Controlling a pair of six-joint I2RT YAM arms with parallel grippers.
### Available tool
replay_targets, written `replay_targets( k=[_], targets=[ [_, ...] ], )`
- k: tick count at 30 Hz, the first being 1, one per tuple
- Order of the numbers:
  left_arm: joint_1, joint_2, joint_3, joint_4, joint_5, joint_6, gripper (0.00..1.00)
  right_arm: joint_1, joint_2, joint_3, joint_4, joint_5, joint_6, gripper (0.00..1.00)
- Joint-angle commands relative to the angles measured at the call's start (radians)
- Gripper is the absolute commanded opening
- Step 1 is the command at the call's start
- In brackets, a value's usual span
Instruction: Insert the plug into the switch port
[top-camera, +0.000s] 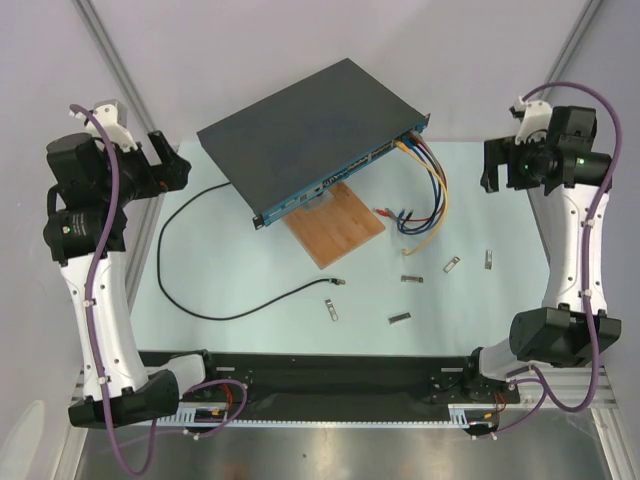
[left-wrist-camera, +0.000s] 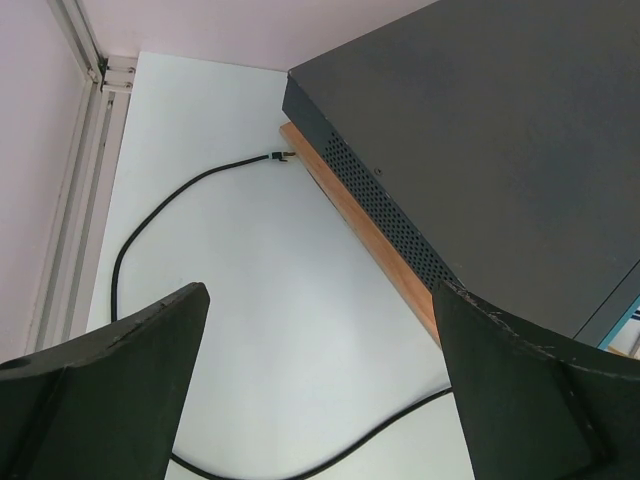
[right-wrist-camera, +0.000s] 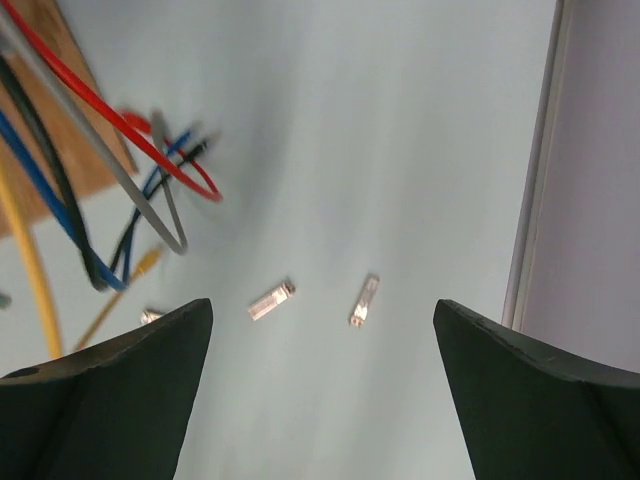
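The switch, a flat dark-grey box (top-camera: 300, 130), lies tilted at the table's back. Its blue face with the row of ports (top-camera: 340, 178) points to the front right. The plug (top-camera: 338, 283), a pale tip on a thin black cable (top-camera: 175, 290), lies on the table in front of the box. My left gripper (top-camera: 178, 170) is open and empty, left of the box and above the cable loop. In the left wrist view (left-wrist-camera: 320, 300) it looks at the box's side (left-wrist-camera: 480, 150) and the cable's other end (left-wrist-camera: 283, 157). My right gripper (top-camera: 490, 165) is open and empty at the far right; the right wrist view also shows it (right-wrist-camera: 322, 310).
A wooden board (top-camera: 335, 225) lies under the box's front edge. Yellow, blue, red and grey cables (top-camera: 425, 195) hang from the right-hand ports. Several small silver sticks (top-camera: 453, 265) lie scattered on the table's front right, two below my right gripper (right-wrist-camera: 271, 300).
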Motion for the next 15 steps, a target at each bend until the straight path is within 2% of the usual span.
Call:
replay_targets(
  k=[1,9,15],
  targets=[
    [0.002,-0.015,-0.003,0.036,0.005,-0.018,1.00,-0.042,-0.012,-0.065,-0.068,0.056,-0.086,1.00],
    [0.001,-0.032,-0.041,0.079,0.109,0.026,1.00,-0.197,0.133,-0.185,-0.136,0.048,-0.156,1.00],
    [-0.001,-0.066,-0.123,0.129,0.111,0.080,1.00,-0.206,0.277,-0.245,-0.098,0.069,-0.121,0.98]
  ],
)
